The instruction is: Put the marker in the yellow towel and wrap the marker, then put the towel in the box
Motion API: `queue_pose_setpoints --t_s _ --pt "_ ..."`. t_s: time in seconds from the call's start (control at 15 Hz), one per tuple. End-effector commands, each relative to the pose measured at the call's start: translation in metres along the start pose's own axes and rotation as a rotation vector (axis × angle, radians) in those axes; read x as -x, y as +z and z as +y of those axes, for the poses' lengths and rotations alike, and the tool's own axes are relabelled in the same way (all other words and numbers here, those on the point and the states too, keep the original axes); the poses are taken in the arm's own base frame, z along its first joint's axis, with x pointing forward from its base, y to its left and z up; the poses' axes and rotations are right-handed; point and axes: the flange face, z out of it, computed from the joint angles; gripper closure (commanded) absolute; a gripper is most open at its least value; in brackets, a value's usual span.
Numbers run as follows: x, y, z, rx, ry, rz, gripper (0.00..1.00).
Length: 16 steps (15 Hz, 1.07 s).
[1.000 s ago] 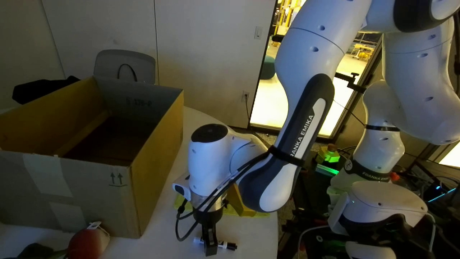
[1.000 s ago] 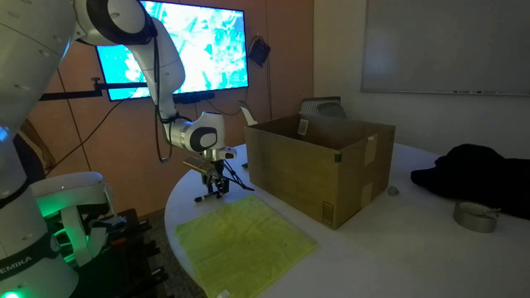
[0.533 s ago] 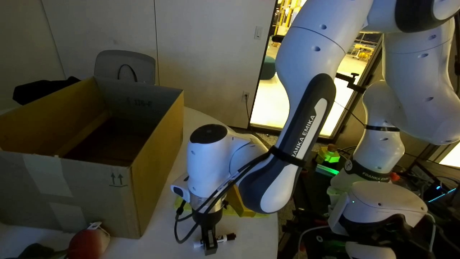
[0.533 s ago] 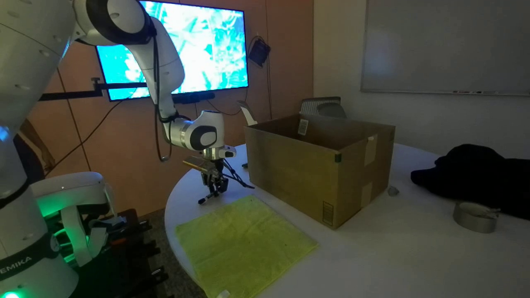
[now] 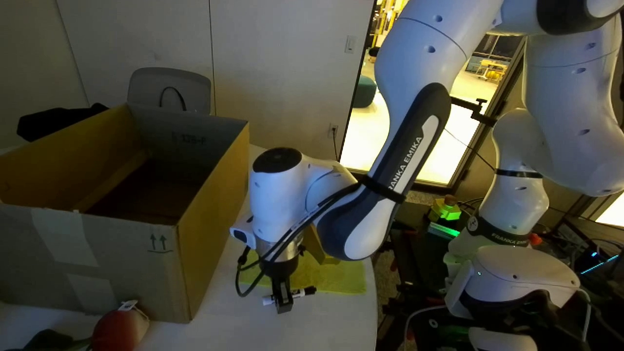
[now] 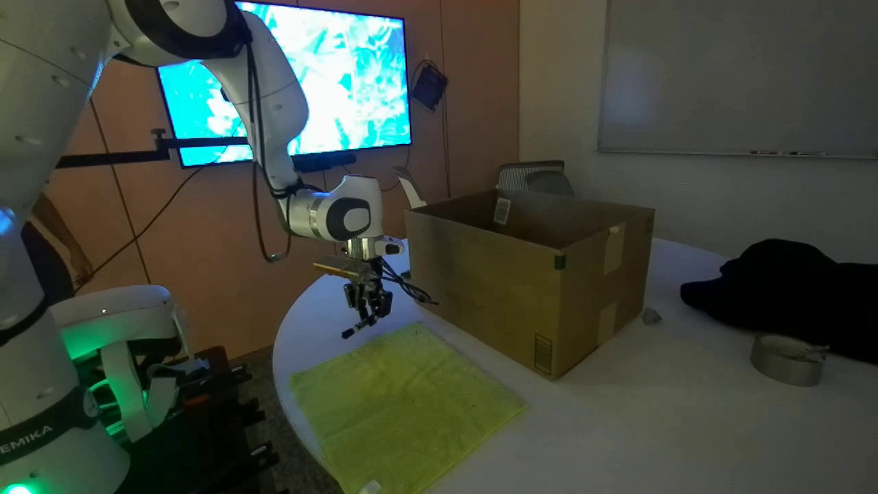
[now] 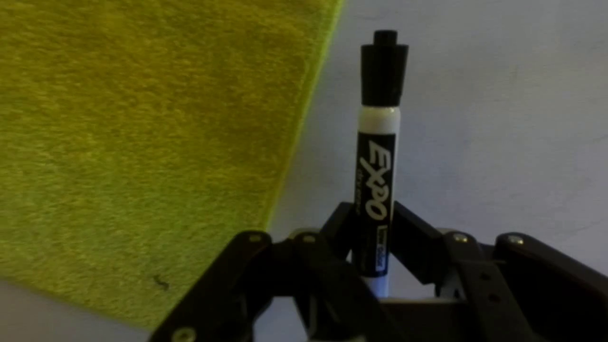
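fingers (image 7: pixel 418 244) pinched snug on an Expo marker (image 7: pixel 378 164), just beside the yellow towel (image 6: pixel 408 405), towel spread pretty flat on the worktop (image 6: pixel 658 432), big cardboard box (image 6: pixel 480 285) near the towel

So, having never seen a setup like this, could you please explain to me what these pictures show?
The machine is a robot arm, ending in a two-fingered gripper. Two pictures look on from outside, from different places; the close-up is taken at the wrist, looking down past the gripper. On the white table a yellow towel lies spread out flat, with a large open cardboard box beside it. In an exterior view a reddish round thing sits near the box. The gripper is closed on a marker, which seems to hang just above the table, next to the towel and not yet on it.
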Motion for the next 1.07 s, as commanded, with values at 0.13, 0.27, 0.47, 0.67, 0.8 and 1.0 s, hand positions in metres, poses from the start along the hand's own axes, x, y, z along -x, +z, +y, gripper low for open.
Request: queue_pose_setpoints --t_s 0.13,0.27,0.47,0.67,0.8,1.0 --pt "0.017 -0.020 0.069 0.060 0.117 0.056 0.92" --pt "0.024 -0.013 0.096 0.076 0.193 0.075 0.92" --pt "0.040 -0.004 0.131 0.098 0.292 0.088 0.92" --pt "0.057 0.005 0.154 0.124 0.370 0.079 0.92" --pt "0.067 0.010 0.168 0.141 0.410 0.062 0.92" --pt "0.076 0.021 0.179 0.155 0.427 0.022 0.92"
